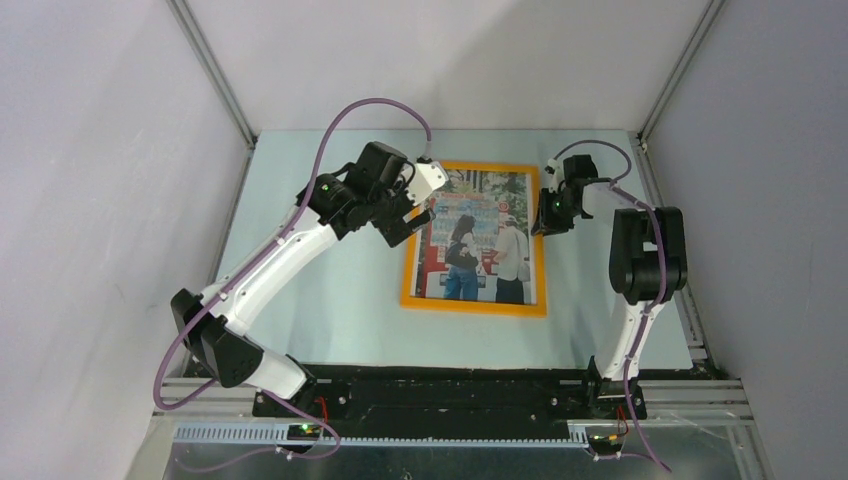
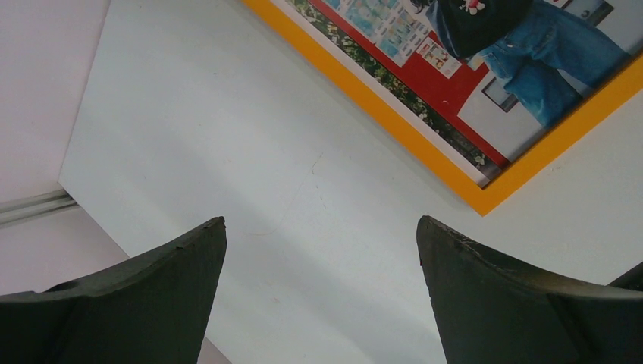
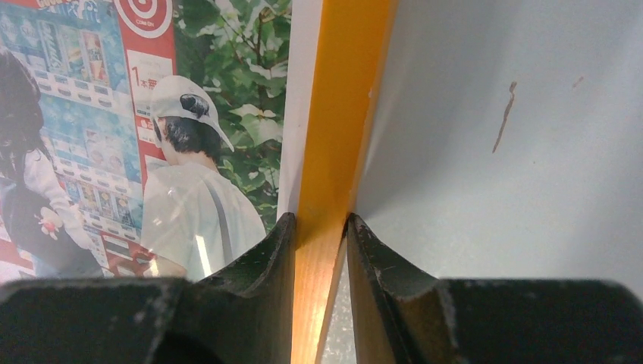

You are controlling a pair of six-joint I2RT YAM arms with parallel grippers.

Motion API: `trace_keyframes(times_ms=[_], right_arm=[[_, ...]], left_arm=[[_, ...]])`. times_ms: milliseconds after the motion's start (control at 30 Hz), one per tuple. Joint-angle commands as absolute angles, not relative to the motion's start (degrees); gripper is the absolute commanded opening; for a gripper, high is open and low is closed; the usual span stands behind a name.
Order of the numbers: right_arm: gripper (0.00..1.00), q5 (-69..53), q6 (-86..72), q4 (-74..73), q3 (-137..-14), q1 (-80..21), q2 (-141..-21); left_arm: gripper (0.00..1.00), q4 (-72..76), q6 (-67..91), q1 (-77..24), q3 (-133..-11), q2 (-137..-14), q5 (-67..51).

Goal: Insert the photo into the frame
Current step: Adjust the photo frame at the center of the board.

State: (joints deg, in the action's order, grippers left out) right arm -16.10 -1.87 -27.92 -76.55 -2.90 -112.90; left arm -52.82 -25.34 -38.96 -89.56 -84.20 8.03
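Observation:
The photo (image 1: pixel 478 238) of two people at a red-white vending machine lies inside the orange frame (image 1: pixel 472 303) on the table. In the right wrist view the photo (image 3: pixel 189 114) fills the left side. My right gripper (image 3: pixel 321 220) is shut on the frame's right rail (image 3: pixel 345 98), one finger inside on the print, one outside. In the top view that gripper (image 1: pixel 550 222) is at the frame's right edge. My left gripper (image 2: pixel 321 227) is open and empty above bare table, beside the frame's corner (image 2: pixel 485 199). From above, the left gripper (image 1: pixel 413 212) hovers at the frame's upper left.
Pale blue tabletop (image 1: pixel 330 290) lies between white enclosure walls with metal corner posts (image 1: pixel 215 75). A purple cable (image 1: pixel 370 105) loops over the left arm. A brown smear (image 3: pixel 504 117) marks the table right of the frame.

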Motion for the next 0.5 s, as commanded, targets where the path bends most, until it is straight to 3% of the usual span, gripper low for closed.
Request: trace_keyframes(times_ms=[0, 167, 233, 467], right_arm=[[0.00, -16.34, 2.70, -32.34, -73.81, -2.72, -110.84], [0.01, -16.58, 3.65, -32.43, -73.46, -2.47, -110.36], [0.06, -17.04, 3.57, -32.55, -73.40, -2.46, -110.16], [0.52, -17.45, 3.17, -32.42, -73.44, -1.73, -107.22]], left_arm=[[1.00, -51.02, -24.00, -38.65, -89.59, -82.37, 8.88], [1.00, -50.98, -23.77, -38.67, -89.65, -82.49, 8.84], [1.00, -50.97, -23.81, -38.63, -89.60, -82.51, 8.88], [1.00, -50.54, -23.31, -38.21, -89.40, -82.07, 9.35]])
